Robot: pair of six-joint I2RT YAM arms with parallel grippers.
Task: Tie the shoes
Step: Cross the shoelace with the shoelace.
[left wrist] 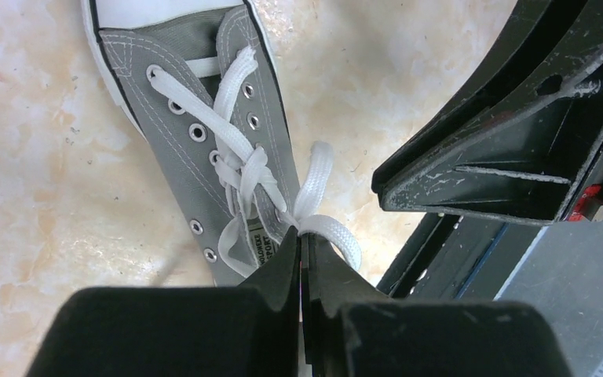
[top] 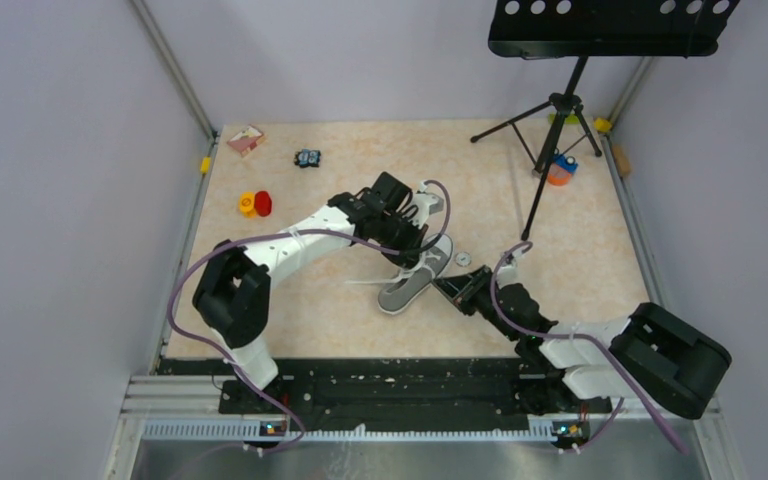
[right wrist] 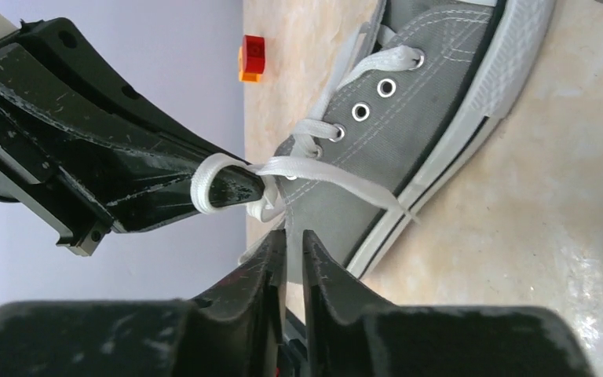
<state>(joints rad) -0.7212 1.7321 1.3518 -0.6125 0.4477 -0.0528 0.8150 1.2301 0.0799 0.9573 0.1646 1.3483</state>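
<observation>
the left arm (top: pixel 295 243) and right arm (top: pixel 585 345) wear white shells between bulky black joints, each trailed by a looping purple cable (top: pixel 172 300). their black fingers (left wrist: pixel 283 271), scuffed and scratched pale, taper to narrow wedge tips.

Lilac walls (top: pixel 380 50) are closing the space in on three sides, with metal posts (top: pixel 173 68) slanting up at the far corners. A beige, marbled table (top: pixel 360 140) is filling the middle, taking soft, even light. A black music stand (top: pixel 563 102) is standing on its tripod at the far right, its perforated desk overhanging the table. A black rail (top: pixel 410 392) is running along the near edge, with a steel sheet (top: pixel 410 462) lying below it.
</observation>
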